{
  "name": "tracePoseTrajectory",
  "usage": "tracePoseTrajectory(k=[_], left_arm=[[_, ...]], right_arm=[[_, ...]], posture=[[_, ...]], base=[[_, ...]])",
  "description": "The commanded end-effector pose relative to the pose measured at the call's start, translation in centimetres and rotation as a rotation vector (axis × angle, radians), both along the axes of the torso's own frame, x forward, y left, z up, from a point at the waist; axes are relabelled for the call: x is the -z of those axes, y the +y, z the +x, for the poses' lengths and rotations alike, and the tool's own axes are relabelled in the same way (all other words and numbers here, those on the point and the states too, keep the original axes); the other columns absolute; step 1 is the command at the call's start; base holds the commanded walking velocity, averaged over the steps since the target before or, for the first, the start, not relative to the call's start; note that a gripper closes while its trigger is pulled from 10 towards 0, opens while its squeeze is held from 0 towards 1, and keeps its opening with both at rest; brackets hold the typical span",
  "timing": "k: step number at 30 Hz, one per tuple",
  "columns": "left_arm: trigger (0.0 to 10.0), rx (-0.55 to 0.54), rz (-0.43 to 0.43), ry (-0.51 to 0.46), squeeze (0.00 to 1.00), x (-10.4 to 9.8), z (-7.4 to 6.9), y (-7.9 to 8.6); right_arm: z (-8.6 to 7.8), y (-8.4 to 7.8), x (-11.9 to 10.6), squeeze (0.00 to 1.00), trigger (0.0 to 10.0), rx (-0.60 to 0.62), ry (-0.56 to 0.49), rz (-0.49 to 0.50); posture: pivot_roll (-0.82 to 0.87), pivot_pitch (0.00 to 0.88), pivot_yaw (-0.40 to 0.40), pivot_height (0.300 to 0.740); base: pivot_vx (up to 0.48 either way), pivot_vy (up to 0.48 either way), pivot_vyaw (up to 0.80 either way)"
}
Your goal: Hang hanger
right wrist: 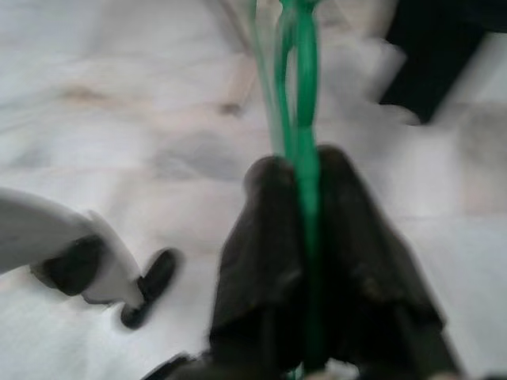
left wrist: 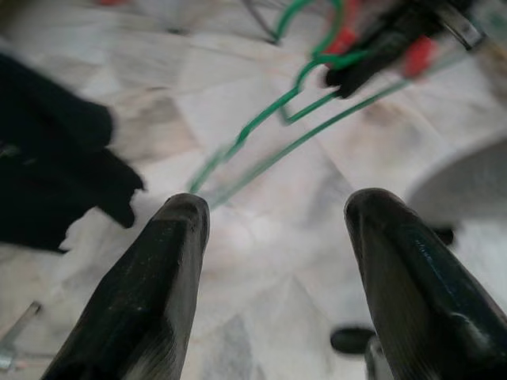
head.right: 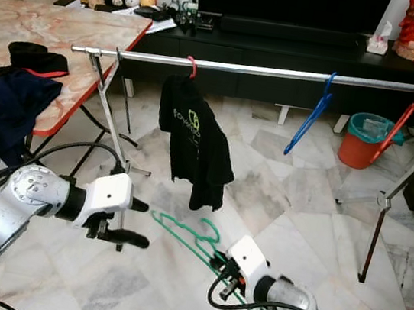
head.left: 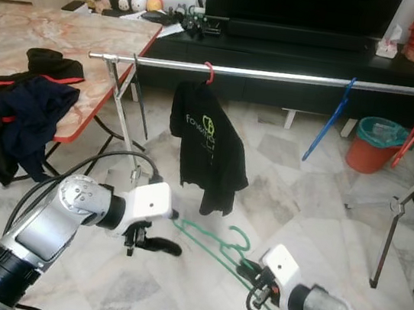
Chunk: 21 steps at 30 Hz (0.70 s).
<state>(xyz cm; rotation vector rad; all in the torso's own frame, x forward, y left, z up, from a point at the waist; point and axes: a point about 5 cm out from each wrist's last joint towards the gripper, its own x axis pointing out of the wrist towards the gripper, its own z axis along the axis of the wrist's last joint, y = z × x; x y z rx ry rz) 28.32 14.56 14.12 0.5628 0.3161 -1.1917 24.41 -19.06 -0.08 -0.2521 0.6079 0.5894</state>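
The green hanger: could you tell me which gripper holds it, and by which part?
The right gripper clamps the green hanger near its hook; the left gripper is open, holding nothing.

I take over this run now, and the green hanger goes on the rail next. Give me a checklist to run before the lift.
1. Right gripper shut on green hanger: ok.
2. Left gripper open, apart from the hanger: ok.
3. Free stretch on rail between black shirt and blue hanger: ok.
4. Hanger's hook free of cables: cannot tell.
5. Hook turned toward the rail: ok, hanger is held upright, hook up.
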Motion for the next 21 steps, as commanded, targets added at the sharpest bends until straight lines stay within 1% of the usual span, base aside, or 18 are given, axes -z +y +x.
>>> tracePoseTrajectory(k=[1, 3, 4, 5, 6, 8, 9, 10, 11, 13, 15, 16, 18, 19, 20, 21], left_arm=[[10.0, -0.101, -0.032, 0.002, 0.00, 1.3, 0.2, 1.4], [10.0, -0.211, -0.053, 0.012, 0.00, 2.7, 0.6, 2.2], [10.0, -0.253, -0.045, 0.014, 0.00, 3.6, 0.6, 2.6], [10.0, -0.360, -0.037, 0.026, 0.00, 5.5, 0.7, 3.4], [10.0, -0.413, -0.041, 0.036, 0.00, 6.3, 0.7, 3.7], [10.0, -0.480, -0.041, 0.046, 0.00, 7.2, 0.8, 4.0], [10.0, -0.562, -0.020, 0.056, 0.00, 8.6, 0.8, 4.4], [10.0, -0.660, -0.014, 0.093, 0.00, 10.0, 0.6, 4.8], [10.0, -0.726, -0.009, 0.122, 0.00, 11.0, 0.4, 5.1], [10.0, -0.875, 0.044, 0.183, 0.00, 13.7, -0.8, 6.1], [10.0, -0.978, 0.124, 0.229, 0.00, 16.0, -2.6, 7.0], [10.0, -1.007, 0.150, 0.236, 0.00, 16.7, -3.2, 7.3], [10.0, -1.103, 0.184, 0.293, 0.00, 18.6, -5.1, 7.6], [10.0, -1.103, 0.184, 0.293, 0.00, 18.6, -5.1, 7.6], [10.0, -1.154, 0.189, 0.343, 0.00, 19.6, -6.4, 7.5], [10.0, -1.161, 0.200, 0.370, 0.00, 20.2, -7.2, 7.3]], right_arm=[[0.1, -1.1, 1.2, 0.00, 10.0, 0.194, 0.017, -0.047], [-0.4, -1.7, 2.3, 0.00, 10.0, 0.306, 0.034, -0.078], [-0.7, -2.0, 2.8, 0.00, 10.0, 0.370, 0.045, -0.084], [-1.3, -2.2, 3.7, 0.00, 10.0, 0.477, 0.072, -0.077], [-1.6, -2.1, 4.0, 0.00, 10.0, 0.512, 0.082, -0.074], [-1.8, -2.1, 4.4, 0.00, 10.0, 0.554, 0.091, -0.070], [-2.0, -2.1, 4.7, 0.00, 10.0, 0.614, 0.101, -0.057], [-2.2, -2.2, 4.9, 0.00, 10.0, 0.677, 0.105, -0.044], [-2.2, -2.3, 5.0, 0.00, 10.0, 0.719, 0.108, -0.036], [-1.9, -2.3, 4.8, 0.00, 10.0, 0.808, 0.080, -0.019], [-1.5, -1.7, 4.6, 0.00, 10.0, 0.829, 0.048, 0.010], [-1.3, -1.4, 4.6, 0.00, 10.0, 0.831, 0.038, 0.018], [-1.0, -1.0, 4.4, 0.00, 10.0, 0.819, 0.005, 0.013], [-1.0, -1.0, 4.4, 0.00, 10.0, 0.819, 0.005, 0.013], [-0.9, -1.1, 4.3, 0.00, 10.0, 0.825, -0.016, 0.018], [-0.8, -1.1, 4.2, 0.00, 10.0, 0.823, -0.026, 0.018]], posture=[[-0.21, 0.000, 0.023, 0.740], [-0.21, 0.000, 0.023, 0.740], [-0.21, 0.000, 0.024, 0.740], [-0.21, 0.000, 0.028, 0.740], [-0.21, 0.000, 0.028, 0.740], [-0.21, 0.000, 0.028, 0.740], [-0.20, 0.000, 0.031, 0.740], [-0.20, 0.000, 0.031, 0.740], [-0.20, 0.000, 0.032, 0.740], [-0.23, 0.000, 0.040, 0.740], [-0.24, 0.000, 0.042, 0.740], [-0.24, 0.000, 0.042, 0.740], [-0.24, 0.000, 0.039, 0.740], [-0.24, 0.000, 0.039, 0.740], [-0.23, 0.000, 0.037, 0.740], [-0.24, 0.000, 0.039, 0.740]], base=[[0.000, 0.000, 0.00], [0.000, 0.000, 0.00], [0.000, 0.000, 0.00], [0.000, 0.000, 0.00], [0.000, 0.000, 0.00], [0.000, 0.000, 0.00], [0.000, 0.000, 0.00], [0.000, 0.000, 0.00], [0.000, 0.000, 0.00], [0.000, 0.000, 0.00], [0.000, 0.000, 0.00], [0.000, 0.000, 0.00], [0.000, 0.000, 0.00], [0.000, 0.000, 0.00], [0.000, 0.000, 0.00], [0.000, 0.000, 0.00]])
